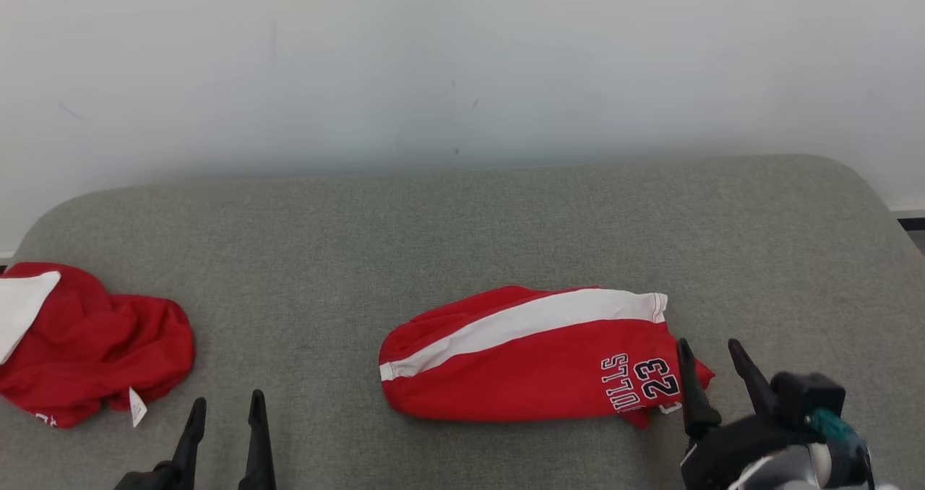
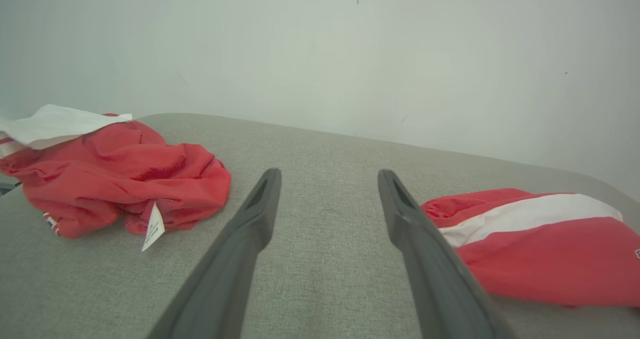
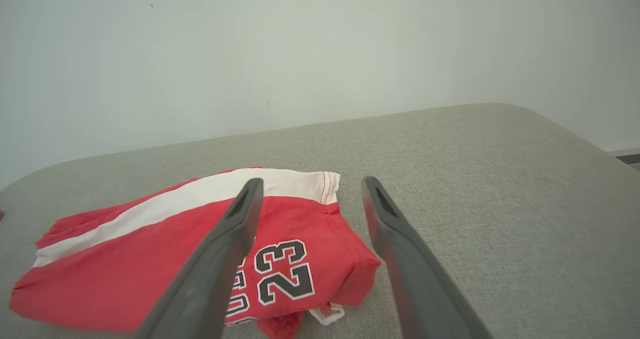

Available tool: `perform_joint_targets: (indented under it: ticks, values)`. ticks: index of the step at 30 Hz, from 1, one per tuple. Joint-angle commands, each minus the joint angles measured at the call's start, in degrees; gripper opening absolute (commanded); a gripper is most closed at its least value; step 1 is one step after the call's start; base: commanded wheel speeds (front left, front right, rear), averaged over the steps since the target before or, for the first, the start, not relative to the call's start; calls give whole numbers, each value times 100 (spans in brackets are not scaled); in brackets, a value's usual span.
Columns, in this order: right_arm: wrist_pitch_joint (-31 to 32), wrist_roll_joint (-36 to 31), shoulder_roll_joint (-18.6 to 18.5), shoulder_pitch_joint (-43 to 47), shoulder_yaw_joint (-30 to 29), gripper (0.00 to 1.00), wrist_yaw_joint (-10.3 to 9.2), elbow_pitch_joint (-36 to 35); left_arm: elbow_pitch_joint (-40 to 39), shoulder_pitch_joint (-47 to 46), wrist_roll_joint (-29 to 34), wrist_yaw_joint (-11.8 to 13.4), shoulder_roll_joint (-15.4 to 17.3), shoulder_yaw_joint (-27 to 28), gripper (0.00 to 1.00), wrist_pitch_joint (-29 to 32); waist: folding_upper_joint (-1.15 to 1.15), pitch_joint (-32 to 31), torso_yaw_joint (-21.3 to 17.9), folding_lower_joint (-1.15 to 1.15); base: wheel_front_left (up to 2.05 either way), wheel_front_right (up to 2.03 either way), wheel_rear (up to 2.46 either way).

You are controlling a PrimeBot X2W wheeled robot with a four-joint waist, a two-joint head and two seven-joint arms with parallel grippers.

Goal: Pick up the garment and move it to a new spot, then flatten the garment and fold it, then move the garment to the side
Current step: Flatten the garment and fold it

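Red and folded, the garment (image 1: 520, 363) lies right of the middle of the grey worktop (image 1: 433, 215), toward its near edge. The "23" end is just beside the right pincer (image 1: 710, 347), whose fingers stand apart and empty. The left pincer (image 1: 225, 403), also spread and empty, hovers by the near edge. A crumpled red cloth (image 1: 101, 345) sits at the left edge.

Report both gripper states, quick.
Left gripper: open, holding nothing.
Right gripper: open, holding nothing, poised at the numbered end of the garment.
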Motion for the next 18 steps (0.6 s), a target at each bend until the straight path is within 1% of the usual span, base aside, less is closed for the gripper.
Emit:
perform_joint_targets:
  ticks: [1, 5, 7, 9, 13, 16, 18]
  values:
    - [248, 90, -5, -182, -36, 100, -15, 70, -39, -63, -13, 29, -5, -19, 100, -5, 0, 54, -16, 0, 0, 0, 0]
    - [1508, 672, -5, -787, -36, 100, -15, 427, -74, -96, -24, 29, -3, -59, 100, -5, 0, 145, 8, 0, 0, 0, 0]
    - [2139, 854, -82, -1111, -88, 100, -15, 636, -72, -144, -1, 8, -4, -81, 100, -5, 0, 205, 48, 0, 0, 0, 0]
    - [2650, 868, -244, -1373, -114, 100, -15, 850, -73, -178, 26, -26, -3, -92, 100, -5, 0, 270, 110, 0, 0, 0, 0]
    - [3278, 925, -426, -1873, -269, 100, -15, 1229, -143, -300, 61, -45, -4, -148, 100, -5, 0, 504, 243, 0, 0, 0, 0]
    - [3529, 875, -545, -2162, -312, 100, -15, 1448, -180, -362, 76, -28, -3, -195, 100, -5, 0, 693, 332, 0, 0, 0, 0]
    - [3645, 973, -560, -2321, -364, 100, -15, 1579, -184, -427, 79, -19, -5, -216, 100, -5, 0, 816, 382, 0, 0, 0, 0]
